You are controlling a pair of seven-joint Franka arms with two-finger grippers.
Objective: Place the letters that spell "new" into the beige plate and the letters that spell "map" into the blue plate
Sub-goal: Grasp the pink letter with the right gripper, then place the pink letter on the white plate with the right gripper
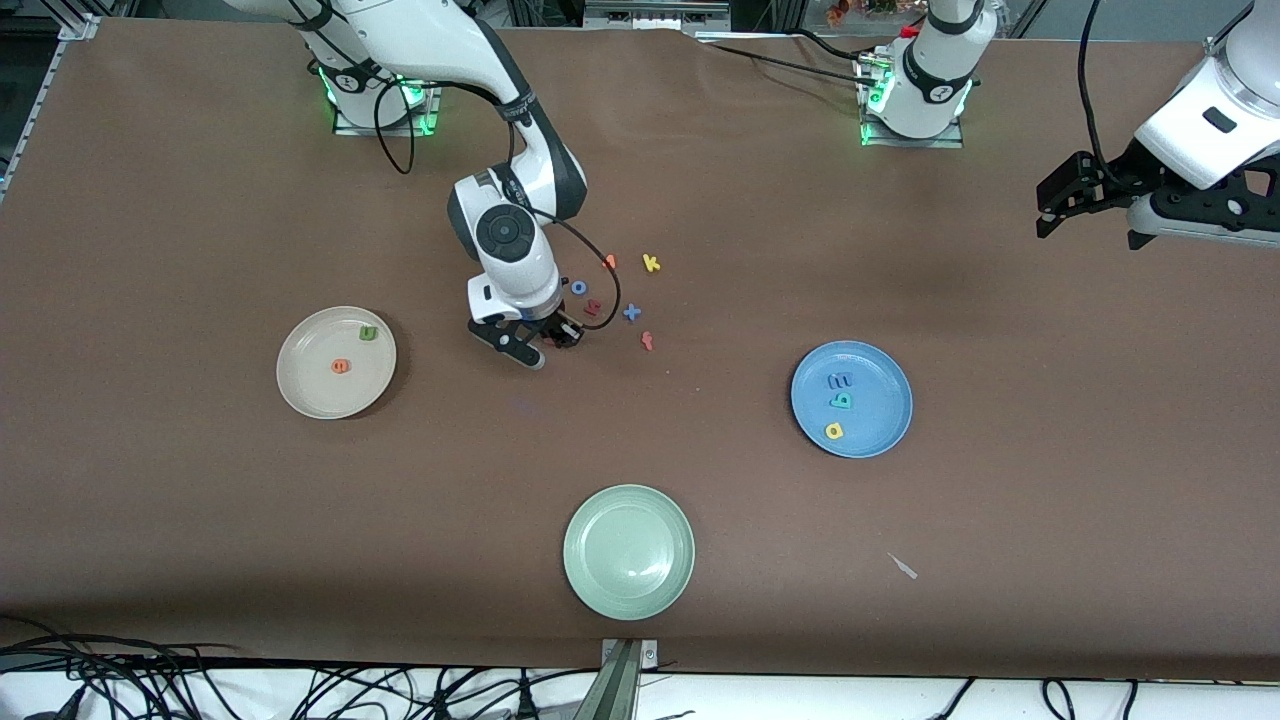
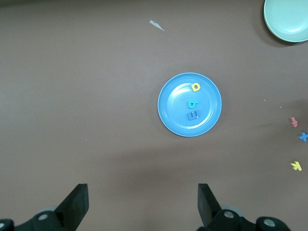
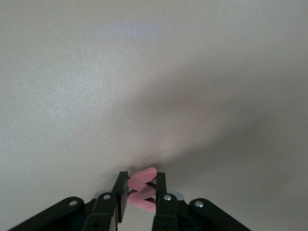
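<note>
Pinching the pinkish-red foam "w" (image 3: 143, 190) edgewise between pressed fingers, right gripper (image 1: 548, 340) sat low at the brown surface (image 1: 200, 520), beside leftover letters; round cream-beige plate (image 1: 310, 392) lay toward that arm's end. Left gripper (image 2: 142, 204) waited spread, high up and well away from round blue plate (image 2: 168, 120), already filled.

**Non-task items on the worktop**

Brown worktop (image 1: 200, 520). Pale green plate (image 1: 629, 551), empty, sits nearest the front camera, mid-worktop. A loose cluster of small foam pieces lies mid-worktop: yellow "k" (image 1: 651, 263), orange letter (image 1: 610, 261) beside it, blue "o" (image 1: 579, 287), dark red letter (image 1: 593, 308), blue cross-shaped piece (image 1: 632, 313), reddish piece (image 1: 648, 341) nearest the camera. A small pale scrap (image 1: 903, 566) lies toward the left arm's end.
</note>
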